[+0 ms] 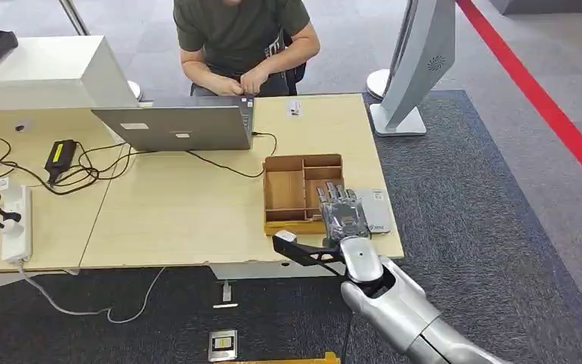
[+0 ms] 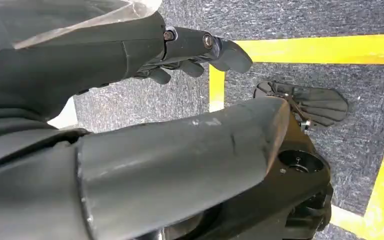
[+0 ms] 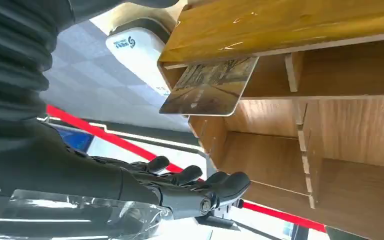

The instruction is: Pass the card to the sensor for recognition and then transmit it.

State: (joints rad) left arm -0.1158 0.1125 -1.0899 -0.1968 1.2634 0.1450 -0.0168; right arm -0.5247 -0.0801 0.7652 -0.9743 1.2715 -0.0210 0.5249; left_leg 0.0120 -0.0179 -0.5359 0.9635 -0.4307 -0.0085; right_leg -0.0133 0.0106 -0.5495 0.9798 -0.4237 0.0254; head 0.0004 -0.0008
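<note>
— Right wrist view puts our right hand [image 3: 180, 187] just beside the wooden tray [image 3: 330, 145], fingers apart and holding nothing. The card [image 3: 210, 87] leans on edge in the tray's near compartment, not yet gripped.

— And the white sensor [image 3: 137, 52] sits right behind it, touching the tray's side. How should we take the card?

— We'd judge a pinch on the free upper edge best, thumb on one face and fingers on the other, then lift straight out so it doesn't catch the divider [image 3: 294, 70].

— Our left hand [image 2: 195, 55]?

— It hangs low over the carpet, fingers open and holding nothing.

— Anything in our way?

— From the head view, the tray wall crowds the card. The laptop [image 1: 178, 125], its cables [image 1: 83, 171] and the person [image 1: 239, 42] sit well apart across the table [image 1: 174, 220].
</note>
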